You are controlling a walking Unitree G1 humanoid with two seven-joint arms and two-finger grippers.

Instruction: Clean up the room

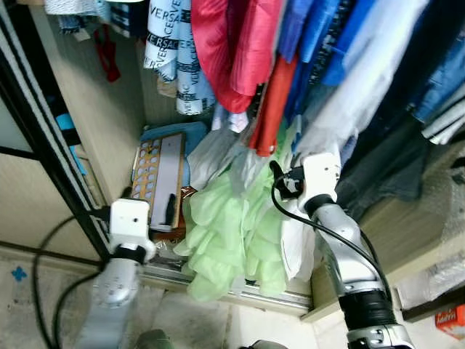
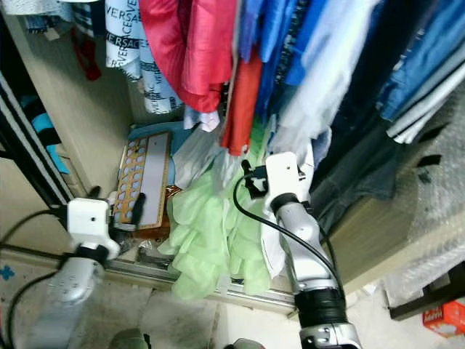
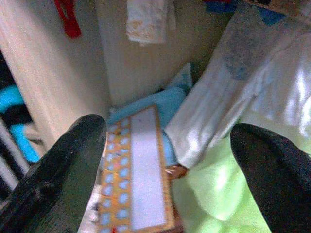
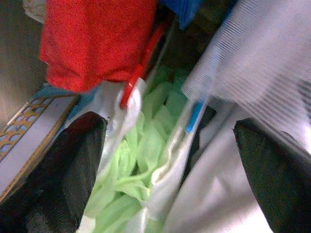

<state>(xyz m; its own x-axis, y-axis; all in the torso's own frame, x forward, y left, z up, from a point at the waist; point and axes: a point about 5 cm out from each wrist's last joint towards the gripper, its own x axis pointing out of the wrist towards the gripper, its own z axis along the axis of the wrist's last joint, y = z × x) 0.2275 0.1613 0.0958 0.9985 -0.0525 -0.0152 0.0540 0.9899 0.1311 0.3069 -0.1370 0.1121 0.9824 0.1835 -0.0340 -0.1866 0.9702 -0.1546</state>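
An open wardrobe holds hanging clothes: a red garment (image 1: 232, 51), blue shirts (image 1: 320, 36) and a white one (image 1: 363, 80). A pale green ruffled garment (image 1: 232, 233) hangs down to the bottom rail (image 1: 269, 294). My right gripper (image 4: 170, 160) is pushed in among the clothes beside it, open, with green and white cloth lying between its fingers (image 4: 63, 170). My left gripper (image 3: 167, 160) is open and holds nothing. It hovers low at the wardrobe's left side over an orange-framed board with blue dots (image 1: 161, 171).
The board lies on a blue pad (image 1: 171, 131) against the wooden side wall (image 1: 94, 109). A black sliding-door frame (image 1: 43, 145) stands at the left. Bubble wrap (image 1: 436, 196) and a red box (image 1: 450, 320) are at the right. Cables trail along both arms.
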